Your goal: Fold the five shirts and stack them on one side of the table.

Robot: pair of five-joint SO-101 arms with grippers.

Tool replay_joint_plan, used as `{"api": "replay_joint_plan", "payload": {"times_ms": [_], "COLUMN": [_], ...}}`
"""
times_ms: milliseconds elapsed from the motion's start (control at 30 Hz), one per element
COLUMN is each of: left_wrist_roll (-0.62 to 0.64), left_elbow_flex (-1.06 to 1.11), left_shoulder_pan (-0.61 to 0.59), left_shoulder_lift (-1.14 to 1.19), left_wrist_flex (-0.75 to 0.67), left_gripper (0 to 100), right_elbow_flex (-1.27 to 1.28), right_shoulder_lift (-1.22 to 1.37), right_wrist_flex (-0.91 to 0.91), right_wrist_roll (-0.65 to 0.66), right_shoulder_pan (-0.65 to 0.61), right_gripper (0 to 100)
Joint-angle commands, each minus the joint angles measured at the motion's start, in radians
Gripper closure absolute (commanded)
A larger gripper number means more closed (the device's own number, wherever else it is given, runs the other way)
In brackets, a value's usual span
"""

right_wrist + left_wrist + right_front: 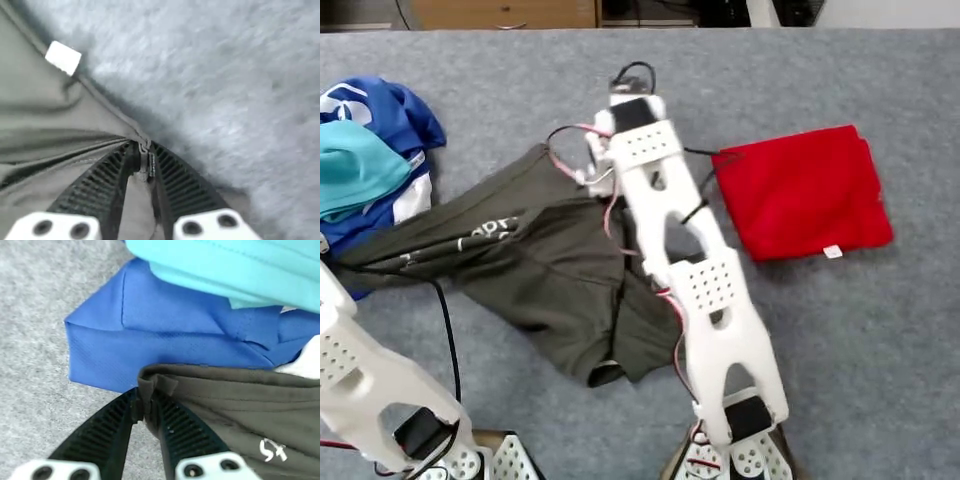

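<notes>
An olive shirt [535,265] lies spread and crumpled across the middle of the grey table. My left gripper [145,405] is shut on one edge of the olive shirt [235,410], right beside the blue shirt [165,335]. My right gripper [145,162] is shut on another edge of the olive shirt [45,125], near its white tag [63,57]; in the high view that arm [670,230] reaches to the shirt's far side. A folded red shirt [805,190] lies at the right. A blue shirt [380,130] and a teal shirt [355,165] are piled at the far left.
The grey carpet-like table surface [880,360] is bare at the front right and along the back. Cables [445,320] trail over the olive shirt near the left arm [370,390]. A wooden cabinet [505,12] stands behind the table.
</notes>
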Motion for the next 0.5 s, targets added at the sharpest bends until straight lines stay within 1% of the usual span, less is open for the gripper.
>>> {"api": "replay_joint_plan", "payload": {"times_ms": [0,133,300,367,467], "left_wrist_roll": [-0.009,-0.009,0.0,0.021,0.061], "left_elbow_flex": [-0.011,-0.014,-0.014,-0.015,-0.046], "left_shoulder_pan": [-0.003,0.061,0.224,0.298,0.379], "left_shoulder_lift": [-0.067,-0.067,-0.067,-0.068,-0.064], "left_wrist_flex": [-0.005,-0.006,0.0,0.0,0.0], "left_gripper": [98,98,98,98,98], "right_elbow_flex": [-0.061,-0.082,-0.079,-0.079,-0.087], "right_shoulder_lift": [-0.012,-0.012,-0.012,-0.012,-0.015], "right_wrist_flex": [-0.006,-0.008,0.006,0.011,0.005], "right_wrist_roll": [0.051,0.143,0.302,0.33,0.328], "right_shoulder_pan": [0.079,0.114,0.11,0.111,0.14], "right_gripper": [99.7,99.5,99.1,94.9,81.5]}}
